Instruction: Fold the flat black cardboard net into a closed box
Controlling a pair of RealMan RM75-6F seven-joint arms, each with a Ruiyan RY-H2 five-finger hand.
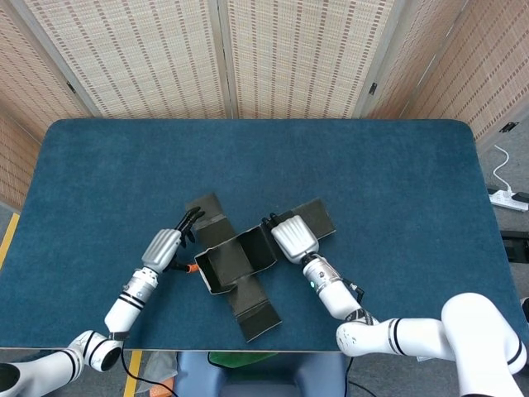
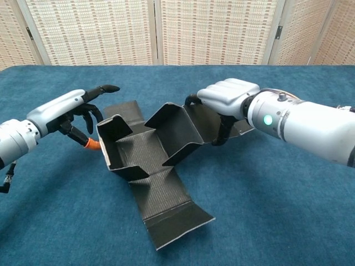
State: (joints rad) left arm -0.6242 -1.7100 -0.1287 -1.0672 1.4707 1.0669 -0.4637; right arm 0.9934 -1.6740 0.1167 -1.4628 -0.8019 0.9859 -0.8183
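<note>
Black corrugated cardboard net [image 1: 235,265] lies on the blue table [image 1: 397,182], near the front edge and roughly midway across; all positions below are relative to the net. Left of it, the left hand [image 2: 66,108] sits with fingers spread and holding nothing, its fingertips just behind the raised left flap [image 2: 113,138]; whether they actually touch the flap I cannot tell. At the net's centre the base panel [image 2: 141,152] lies flat, with the left and right flaps standing up from it at a slant. The near flap [image 2: 175,213] still lies flat toward the robot, the far flap [image 1: 207,211] flat behind. At the net's right, the right hand [image 2: 227,100] is curled over the right flap [image 2: 177,130], fingers and thumb holding its outer panel by the far and near edges. Judgement: step in hand is raising the two side walls. To do it well, both hands should push inward evenly toward upright, keeping the base pinned so the net does not slide or rotate further.
</note>
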